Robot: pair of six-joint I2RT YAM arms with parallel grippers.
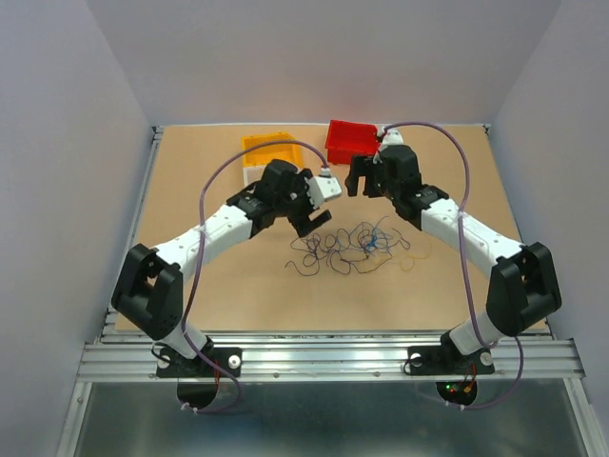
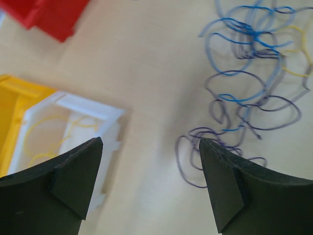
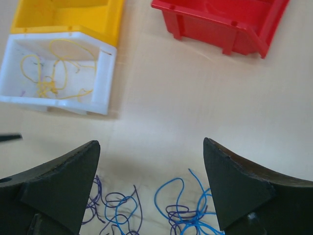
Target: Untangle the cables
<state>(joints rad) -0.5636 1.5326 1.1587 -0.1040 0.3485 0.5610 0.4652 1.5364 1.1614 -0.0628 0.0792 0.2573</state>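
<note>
The cables lie in a loose tangle of blue, dark purple and yellow-orange curls on the tabletop between the two arms. My left gripper hovers just left of and behind the tangle, open and empty. In the left wrist view the cables lie to the right, beside the right finger. My right gripper is open and empty, behind the tangle. In the right wrist view blue and purple cables lie low between the fingers.
A yellow bin, a white bin and a red bin stand at the back of the table. The white bin holds yellow wire. Lilac arm cords loop above both arms.
</note>
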